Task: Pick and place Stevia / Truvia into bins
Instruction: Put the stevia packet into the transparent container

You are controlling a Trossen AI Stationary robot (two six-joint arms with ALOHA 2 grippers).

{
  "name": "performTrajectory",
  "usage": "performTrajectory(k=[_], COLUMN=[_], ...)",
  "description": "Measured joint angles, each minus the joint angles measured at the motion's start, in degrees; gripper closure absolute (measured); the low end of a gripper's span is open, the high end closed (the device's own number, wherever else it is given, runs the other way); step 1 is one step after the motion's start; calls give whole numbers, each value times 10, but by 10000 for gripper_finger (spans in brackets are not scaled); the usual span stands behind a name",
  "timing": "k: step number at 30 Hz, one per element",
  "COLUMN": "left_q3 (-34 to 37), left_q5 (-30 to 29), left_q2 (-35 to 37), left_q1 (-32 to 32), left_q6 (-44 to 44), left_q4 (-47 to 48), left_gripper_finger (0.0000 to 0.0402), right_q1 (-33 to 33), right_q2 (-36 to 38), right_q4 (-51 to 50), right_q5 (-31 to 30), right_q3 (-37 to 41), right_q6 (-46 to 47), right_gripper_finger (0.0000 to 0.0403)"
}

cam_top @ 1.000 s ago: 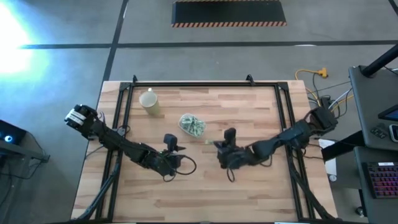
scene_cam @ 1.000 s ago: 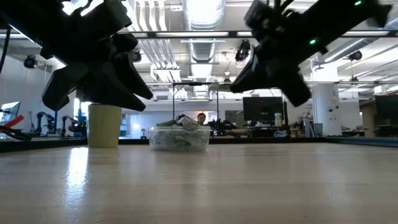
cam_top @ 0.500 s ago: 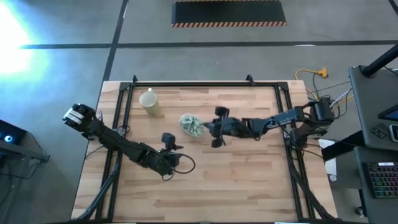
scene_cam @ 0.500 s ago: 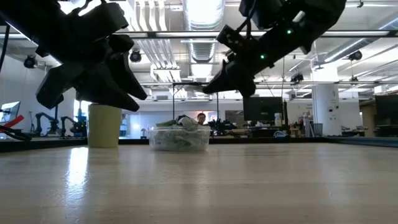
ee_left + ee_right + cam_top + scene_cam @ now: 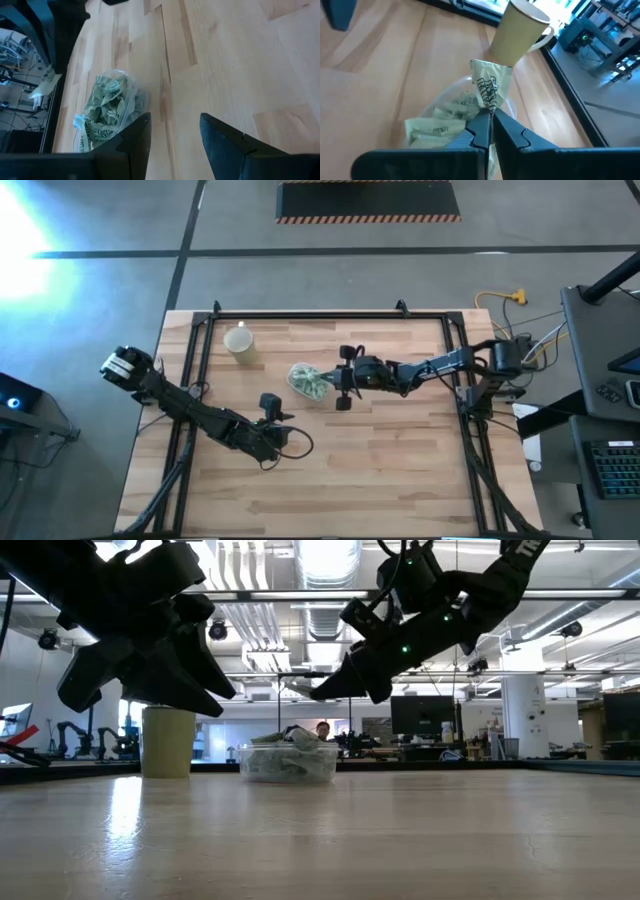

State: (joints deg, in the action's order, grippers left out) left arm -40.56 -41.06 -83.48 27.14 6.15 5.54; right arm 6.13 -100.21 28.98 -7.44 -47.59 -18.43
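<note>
Right wrist view shows right gripper [image 5: 490, 120] pinching a sachet [image 5: 490, 87] over the tub [image 5: 445, 107]; advise release only once centred above rim.

Crinkled paper sachets [image 5: 489, 87] fill a clear glossy plastic tub [image 5: 134, 97] on smooth wooden table [image 5: 400, 470].

A grey concrete floor [image 5: 90, 290] surrounds the wooden table [image 5: 400, 470]; ceiling lights [image 5: 330, 560] glow overhead.

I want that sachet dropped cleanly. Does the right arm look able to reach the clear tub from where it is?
Probably yes. The right gripper, shut on a sachet, hangs beside and above the clear tub, with nothing between them. The yellow cup and left gripper stand clear.
</note>
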Motion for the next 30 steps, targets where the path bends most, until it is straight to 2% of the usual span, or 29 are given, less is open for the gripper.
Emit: performTrajectory(k=[12, 17, 23, 30], left_q3=[0, 0, 0, 0], left_q5=[0, 0, 0, 0], left_q2=[0, 0, 0, 0], left_q1=[0, 0, 3, 6], left_q6=[0, 0, 0, -14], left_q4=[0, 1, 2, 15], left_gripper_finger=[249, 249, 249, 249], right_q1=[11, 17, 17, 17], right_q2=[-54, -88, -121, -119], right_q4=[84, 79, 18, -20], right_q5=[25, 35, 35, 35], right_q3=[-5, -38, -81, -95], right_q6=[24, 50, 50, 50], right_gripper_finger=[392, 392, 392, 392])
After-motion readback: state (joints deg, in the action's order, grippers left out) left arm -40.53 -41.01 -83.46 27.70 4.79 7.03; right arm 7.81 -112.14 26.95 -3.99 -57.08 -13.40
